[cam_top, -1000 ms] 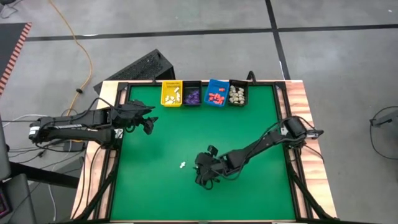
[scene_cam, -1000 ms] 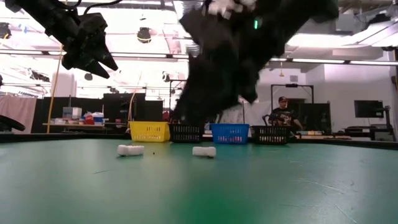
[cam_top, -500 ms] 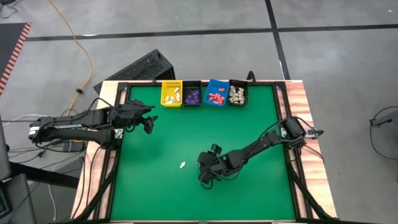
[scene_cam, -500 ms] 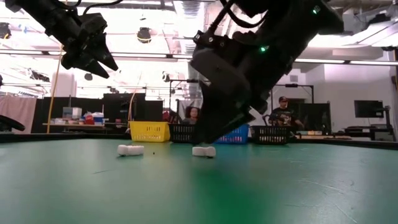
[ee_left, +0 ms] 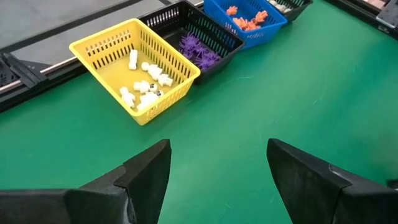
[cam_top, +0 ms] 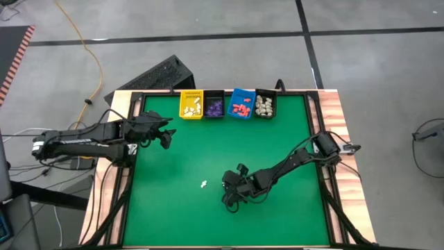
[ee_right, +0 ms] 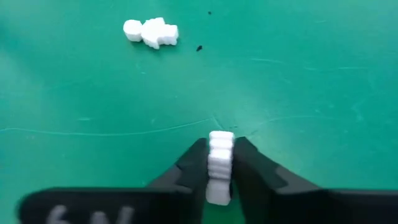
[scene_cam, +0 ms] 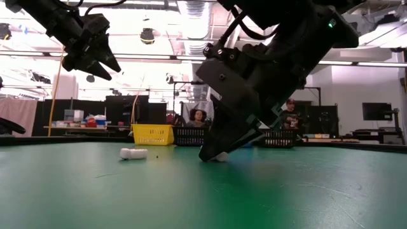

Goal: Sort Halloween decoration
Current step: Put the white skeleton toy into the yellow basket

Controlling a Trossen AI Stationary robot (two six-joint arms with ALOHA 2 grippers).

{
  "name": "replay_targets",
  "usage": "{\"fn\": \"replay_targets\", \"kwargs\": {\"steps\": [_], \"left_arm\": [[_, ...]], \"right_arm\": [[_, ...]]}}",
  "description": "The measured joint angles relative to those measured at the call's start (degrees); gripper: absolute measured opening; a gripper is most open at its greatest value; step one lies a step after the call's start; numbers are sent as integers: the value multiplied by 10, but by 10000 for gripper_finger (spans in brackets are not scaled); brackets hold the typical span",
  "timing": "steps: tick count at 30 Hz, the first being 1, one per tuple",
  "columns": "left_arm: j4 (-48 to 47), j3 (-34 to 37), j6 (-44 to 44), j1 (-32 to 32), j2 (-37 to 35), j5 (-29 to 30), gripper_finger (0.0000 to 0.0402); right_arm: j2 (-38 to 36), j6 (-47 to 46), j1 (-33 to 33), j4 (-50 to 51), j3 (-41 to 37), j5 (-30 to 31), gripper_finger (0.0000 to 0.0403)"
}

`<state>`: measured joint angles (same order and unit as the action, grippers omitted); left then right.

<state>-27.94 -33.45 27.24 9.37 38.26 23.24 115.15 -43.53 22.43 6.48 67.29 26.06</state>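
Two white figurine pieces are near the table's middle. One lies flat on the green mat (cam_top: 204, 184), and it also shows in the right wrist view (ee_right: 151, 32) and the low view (scene_cam: 133, 153). My right gripper (ee_right: 221, 146) is down at the mat (cam_top: 226, 201) and shut on the other white piece (ee_right: 220, 163). My left gripper (cam_top: 166, 139) hangs open and empty, high over the table's left side, near the yellow bin (ee_left: 138, 68). My right gripper pinches the white piece (ee_right: 220, 149) between its two fingers, on its two flat sides. The piece stands on edge between them. The fingers slant down toward the mat. In the low view the piece's lower part (scene_cam: 220, 156) looks to be on the mat.
Four bins stand in a row at the far edge: yellow (cam_top: 191, 104) with white pieces, black (cam_top: 214, 105) with purple, blue (cam_top: 242, 104) with orange-red, black (cam_top: 265, 104) with cream. A person (scene_cam: 198, 117) shows beyond the table. Open mat lies all around my right gripper.
My right gripper has come down from above the mat onto the white piece nearer the table's right edge, which now sits between its fingers. The other white piece has stayed where it was.
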Motion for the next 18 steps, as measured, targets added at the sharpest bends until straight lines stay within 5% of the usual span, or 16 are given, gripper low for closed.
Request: {"fn": "replay_targets", "kwargs": {"steps": [4, 10, 18], "left_arm": [[0, 0, 0, 0, 0, 0, 256], [-1, 0, 0, 0, 0, 0, 256], [0, 0, 2, 0, 0, 1, 256]], "right_arm": [[0, -1, -1, -4, 1, -4, 49], [1, 32, -25, 2, 32, -17, 49], [1, 175, -141, -67, 91, -13, 49]]}}
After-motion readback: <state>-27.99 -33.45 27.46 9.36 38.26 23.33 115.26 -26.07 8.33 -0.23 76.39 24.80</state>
